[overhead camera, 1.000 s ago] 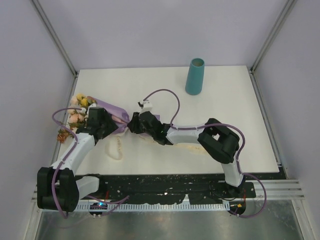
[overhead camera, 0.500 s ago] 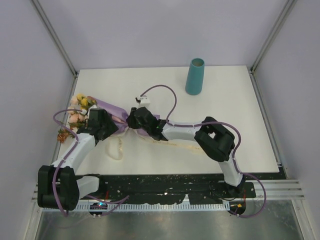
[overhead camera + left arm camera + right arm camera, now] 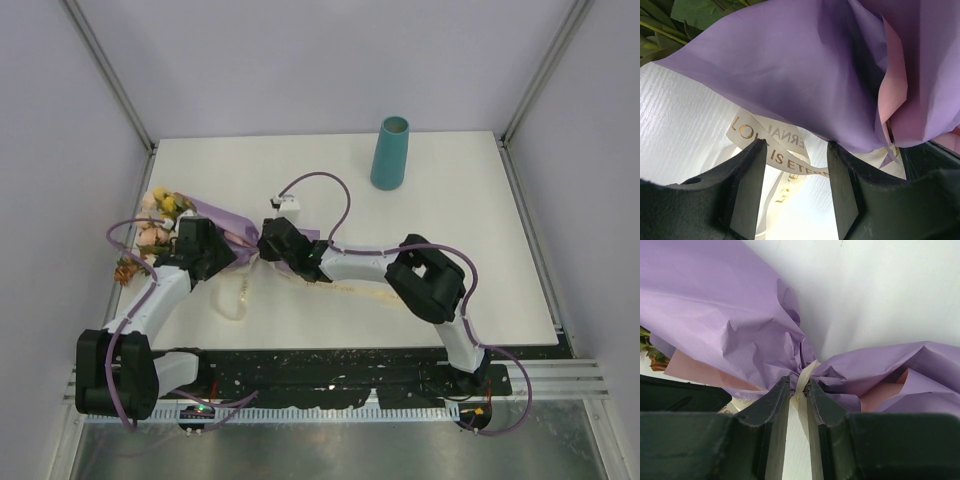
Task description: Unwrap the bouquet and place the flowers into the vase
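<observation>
**Closing at the tied middle**

The bouquet of flowers wrapped in purple and pink paper (image 3: pixel 215 218) is laid on the left side of the white counter (image 3: pixel 470 230). Its yellow and pink blooms (image 3: pixel 155 212) are pointed at the left edge. The right pincer (image 3: pixel 799 383) is set at the tied middle, and the cream ribbon (image 3: pixel 803 376) lies between its black fingers, not yet pinched. The left pincer (image 3: pixel 795 150) is held spread just beside the paper. The tall teal vase (image 3: pixel 389 153) is stood well apart, at the far right.

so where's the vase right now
top view: the vase stands upright near the far edge of the table, right of centre, far from the bouquet at left.
</observation>
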Tool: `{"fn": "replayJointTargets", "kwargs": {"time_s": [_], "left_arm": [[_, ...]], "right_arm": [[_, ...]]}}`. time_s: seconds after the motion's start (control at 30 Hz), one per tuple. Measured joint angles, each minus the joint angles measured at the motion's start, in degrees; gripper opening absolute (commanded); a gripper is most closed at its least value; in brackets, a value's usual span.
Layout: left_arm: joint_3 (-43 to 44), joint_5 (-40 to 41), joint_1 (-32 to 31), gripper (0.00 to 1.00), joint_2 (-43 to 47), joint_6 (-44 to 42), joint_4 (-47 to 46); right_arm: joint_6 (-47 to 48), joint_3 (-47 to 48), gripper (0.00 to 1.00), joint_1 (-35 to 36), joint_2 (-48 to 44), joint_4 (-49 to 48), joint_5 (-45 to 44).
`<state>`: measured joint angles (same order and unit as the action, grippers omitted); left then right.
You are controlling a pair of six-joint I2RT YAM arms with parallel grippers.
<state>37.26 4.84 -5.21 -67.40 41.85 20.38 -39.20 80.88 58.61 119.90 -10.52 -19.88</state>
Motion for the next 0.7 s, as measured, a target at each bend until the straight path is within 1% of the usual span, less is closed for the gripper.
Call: {"fn": "replayJointTargets", "kwargs": {"time_s": [0.2,0.33,0.43,0.57,0.63,0.7], "left_arm": [[0.0,-0.2,0.1,0.55,-0.3,0.2,-0.1],[-0.1,-0.4,0.1,0.55,-0.3,0.4,-0.4],[-0.1,-0.4,0.1,0.55,-0.3,0.8,-0.5],[-0.1,-0.8,0.1,0.55,-0.3,1.3,-0.6],[-0.1,-0.9,0.1,0.55,-0.3,1.3,-0.7],[-0.1,-0.8,0.1,0.55,-0.4,1.3,-0.8]], "right_arm": [[-0.8,1.3,0.26,0.5,0.3,2.9,-1.5],[-0.6,4.5,0.27,1.2,1.8,6.3,-3.3],[-0.6,6.0,0.26,1.4,2.8,7.1,-3.7],[-0.8,7.1,0.15,1.3,3.4,8.9,-3.9],[-0.9,7.4,0.06,1.3,3.5,9.5,-4.1],[-1.0,7.5,0.05,1.3,3.5,9.9,-4.2]]}}
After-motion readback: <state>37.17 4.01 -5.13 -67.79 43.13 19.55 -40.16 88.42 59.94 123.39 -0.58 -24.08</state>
